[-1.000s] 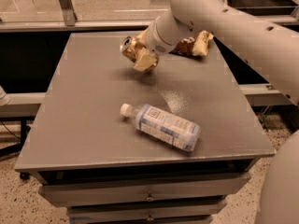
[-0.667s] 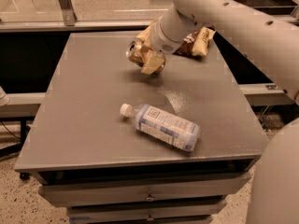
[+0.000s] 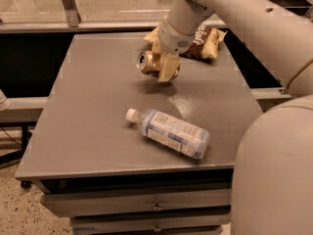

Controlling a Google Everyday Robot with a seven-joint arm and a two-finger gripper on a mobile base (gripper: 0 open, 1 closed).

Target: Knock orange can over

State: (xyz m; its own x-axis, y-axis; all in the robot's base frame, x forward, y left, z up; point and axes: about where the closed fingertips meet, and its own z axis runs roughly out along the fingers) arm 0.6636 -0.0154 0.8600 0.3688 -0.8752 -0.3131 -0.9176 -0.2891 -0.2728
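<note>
Tool (image 3: 163, 65): is releasing the can above the far bench (image 3: 98, 121).
Can (image 3: 147, 61): tilted, silver top facing left; likely light, stiff, slick.
Hold: across its round sides.

Arm (image 3: 234, 13) angles down from upper right; end effector (image 3: 164, 68) seemingly releasing orange can (image 3: 148, 61)

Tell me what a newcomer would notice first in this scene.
The pincer of the white arm is at the far side of the table, against the orange can, which is tipped with its silver top facing left. Nearer the front, a clear bottle lies on its side; a snack bag sits behind the arm.
</note>
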